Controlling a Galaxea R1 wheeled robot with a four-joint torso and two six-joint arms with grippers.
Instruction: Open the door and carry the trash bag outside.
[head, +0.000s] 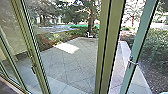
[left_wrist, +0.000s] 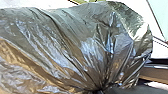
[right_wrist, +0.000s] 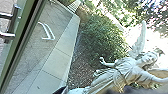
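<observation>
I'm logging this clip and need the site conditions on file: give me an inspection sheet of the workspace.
surface: paved patio outside, with a sunlit patch
job's things: trash bag, dark and shiny, gathered tight at its neck; glass door with a metal handle; how far it stands open, cannot tell
clutter: nothing seen
grippers: left and right, open or shut cannot be told
cables: nothing seen
surroundings: winged statue near a leafy bush; tree trunk beyond the patio; olive-green frame posts
</observation>
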